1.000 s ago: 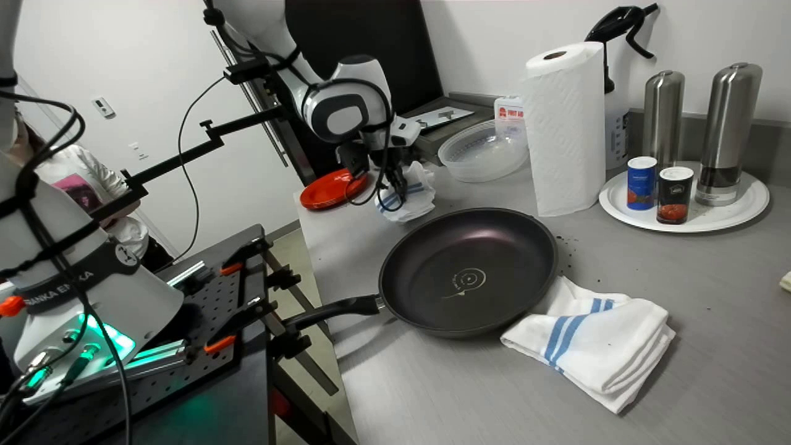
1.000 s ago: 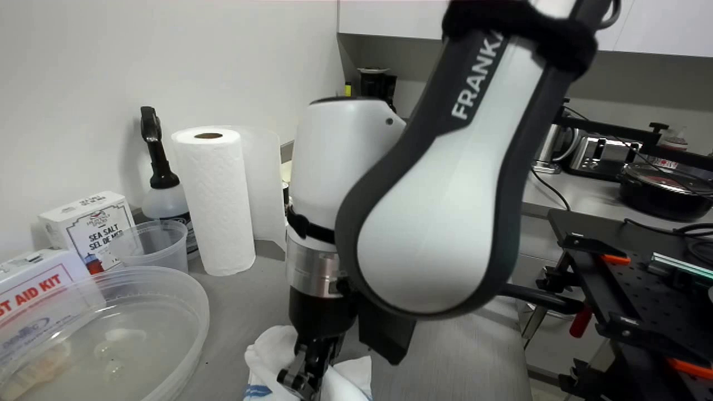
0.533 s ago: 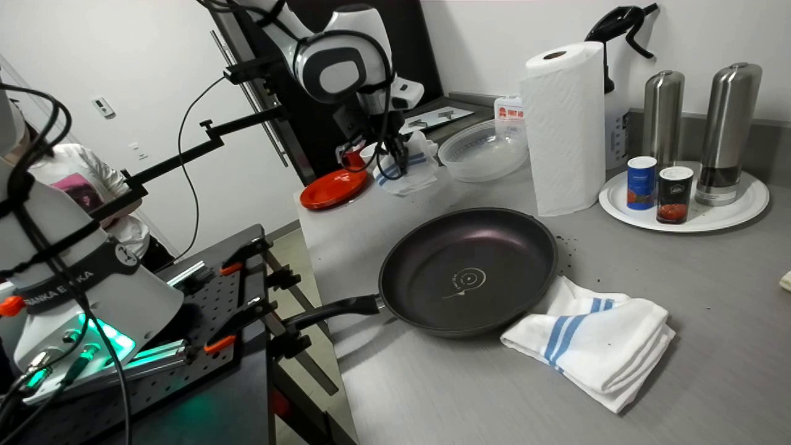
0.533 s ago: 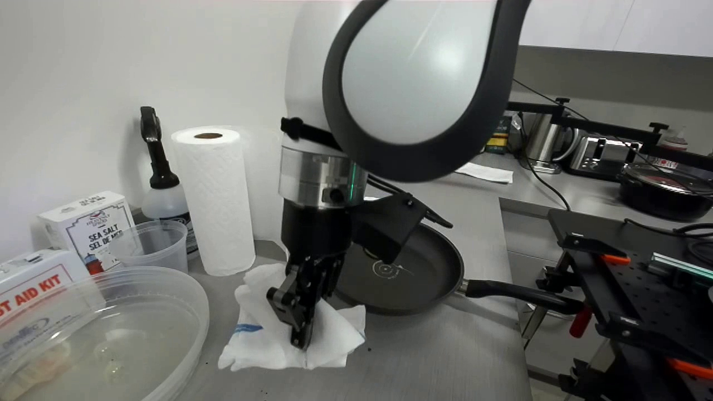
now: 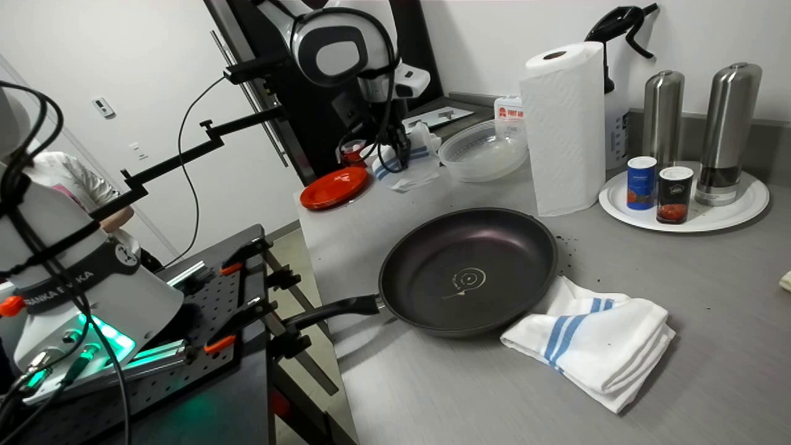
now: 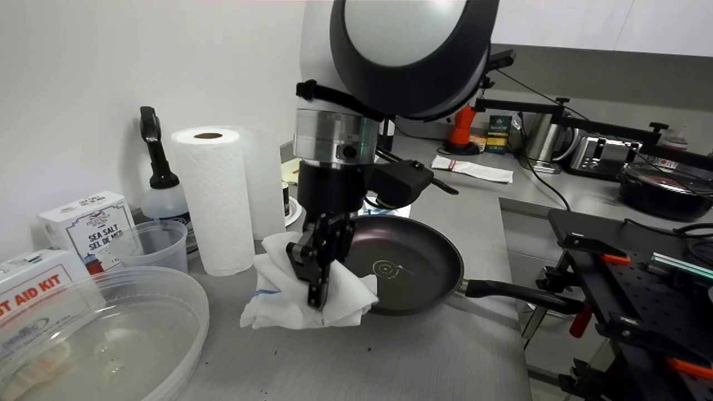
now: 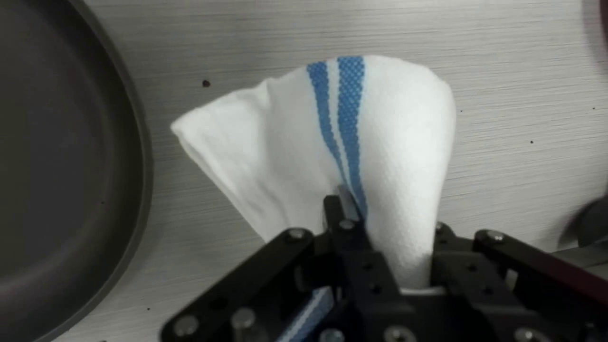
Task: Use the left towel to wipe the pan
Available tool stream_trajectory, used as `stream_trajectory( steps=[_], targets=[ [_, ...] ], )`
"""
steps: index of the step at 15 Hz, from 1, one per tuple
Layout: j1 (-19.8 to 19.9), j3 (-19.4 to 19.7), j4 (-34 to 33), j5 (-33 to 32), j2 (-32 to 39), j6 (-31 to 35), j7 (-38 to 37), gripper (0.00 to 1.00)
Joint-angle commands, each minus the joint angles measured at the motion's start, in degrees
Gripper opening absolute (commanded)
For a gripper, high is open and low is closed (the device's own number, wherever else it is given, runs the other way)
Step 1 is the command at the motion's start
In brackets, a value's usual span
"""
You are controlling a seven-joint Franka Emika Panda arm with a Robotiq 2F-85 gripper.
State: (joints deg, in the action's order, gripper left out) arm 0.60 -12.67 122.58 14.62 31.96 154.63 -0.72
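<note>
My gripper [image 5: 401, 162] is shut on a white towel with blue stripes [image 5: 423, 167]. In an exterior view the gripper [image 6: 317, 303] points down with the towel [image 6: 281, 298] bunched around its fingers, apparently above the counter. In the wrist view the towel [image 7: 399, 137] is folded between the fingers [image 7: 387, 223]; one fingertip is hidden behind cloth. The black pan [image 5: 469, 266] lies flat beside the towel, also seen at the left edge of the wrist view [image 7: 52, 156]. A second folded blue-striped towel [image 5: 605, 346] lies on the pan's far side, touching or close to its rim.
A paper towel roll [image 5: 565, 136] stands by the wall. A clear plastic bowl [image 6: 128, 328] and red plates [image 5: 334, 187] are near the gripper. A white plate [image 5: 751, 198] holds shakers and mills. The pan's handle [image 5: 334, 311] extends past the counter edge. Dark crumbs lie about.
My gripper has risen with the towel in it; the towel sits higher in both exterior views. The arm has shifted, uncovering the pan in an exterior view. The pan and second towel have not moved.
</note>
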Motion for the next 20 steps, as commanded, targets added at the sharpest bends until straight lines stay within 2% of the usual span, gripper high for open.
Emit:
stream_trajectory(
  steps=[1, 7, 11, 14, 20],
  targets=[
    [3.23, 0.19, -4.31, 0.1, 0.46, -7.84, 5.81, 0.05],
    [7.59, 3.57, -15.54, 0.11, 3.6, -22.5, 13.8, 0.05],
    [10.04, 4.91, -20.66, 1.93, 6.68, -27.97, 15.41, 0.05],
    [11.13, 5.5, -22.09, 3.15, 8.44, -29.87, 14.93, 0.05],
    [11.74, 6.03, -20.98, 5.12, 10.41, -29.34, 13.78, 0.05]
  ],
)
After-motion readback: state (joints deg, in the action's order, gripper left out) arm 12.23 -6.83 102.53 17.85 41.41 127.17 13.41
